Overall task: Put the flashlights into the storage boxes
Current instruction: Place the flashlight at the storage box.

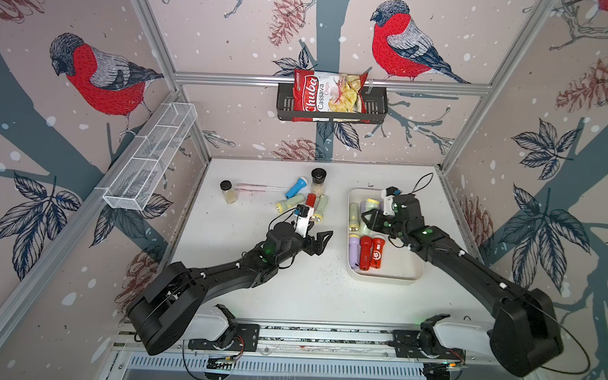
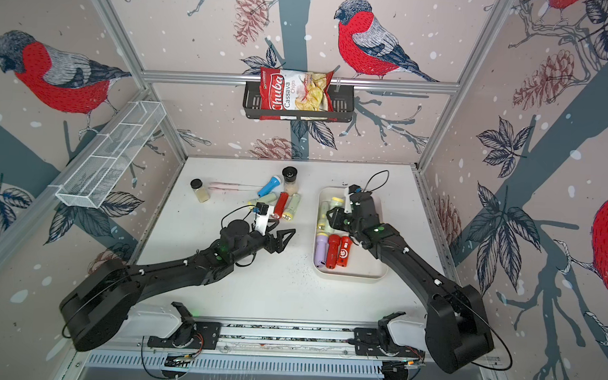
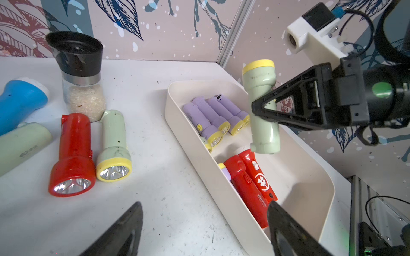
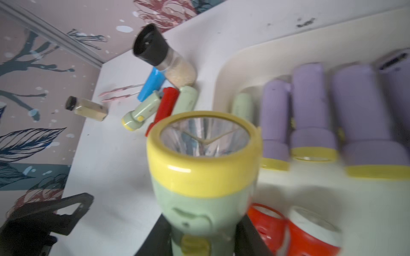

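right fingers point(image 3: 259, 110) pinch green flashlight point(image 3: 259, 84) over tray point(image 3: 177, 115); high release could bounce it out; left fingers point(image 3: 124, 232) spread, empty

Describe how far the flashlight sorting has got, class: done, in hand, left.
Done: lilac flashlights and red flashlights lie in the tray. In hand: the right pincer grips a pale green flashlight above it. Left: on the table, a blue flashlight, a loose red flashlight and two green flashlights; the left pincer is open, empty.

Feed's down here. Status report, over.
Left gripper: jaws open, empty. Right gripper: jaws shut on pale green flashlight, above cream tray. Nothing seen blocking the drop.
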You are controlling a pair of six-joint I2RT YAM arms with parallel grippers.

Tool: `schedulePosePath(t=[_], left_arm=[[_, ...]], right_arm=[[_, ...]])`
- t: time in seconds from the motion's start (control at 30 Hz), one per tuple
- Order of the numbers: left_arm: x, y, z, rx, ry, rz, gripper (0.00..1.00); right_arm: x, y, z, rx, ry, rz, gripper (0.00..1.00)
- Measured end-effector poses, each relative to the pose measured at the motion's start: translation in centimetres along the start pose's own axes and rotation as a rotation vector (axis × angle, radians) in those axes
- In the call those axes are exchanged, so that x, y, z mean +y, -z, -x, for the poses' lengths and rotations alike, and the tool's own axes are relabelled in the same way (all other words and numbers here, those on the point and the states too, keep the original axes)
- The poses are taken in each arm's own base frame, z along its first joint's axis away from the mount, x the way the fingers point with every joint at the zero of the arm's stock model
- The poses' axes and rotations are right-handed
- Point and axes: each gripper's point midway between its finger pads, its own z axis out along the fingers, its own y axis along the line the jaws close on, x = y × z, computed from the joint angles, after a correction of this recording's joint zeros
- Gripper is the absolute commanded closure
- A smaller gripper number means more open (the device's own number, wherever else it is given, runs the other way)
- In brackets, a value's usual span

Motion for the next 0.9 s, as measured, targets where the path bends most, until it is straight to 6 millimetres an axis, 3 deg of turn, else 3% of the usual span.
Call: schedulePosePath(t=[0.3, 0.6, 0.9], left_arm=[[-0.5, -2.0, -0.4, 0.047, -0.023, 0.013, 0.14], [-0.5, -3.2, -0.3, 0.064, -0.041, 0.019, 0.14], [-0.3, -3.5, -0.8, 0.081, -0.056, 0.024, 0.14]], right_arm=[[-6.9, 1.1, -1.7, 0.136, -0.063, -0.109, 0.65], [-9.1, -0.5, -4.4, 0.297, -0.069, -0.185, 0.64], [-12.3, 0.3, -5.9, 0.346, -0.138, -0.254, 0.62]])
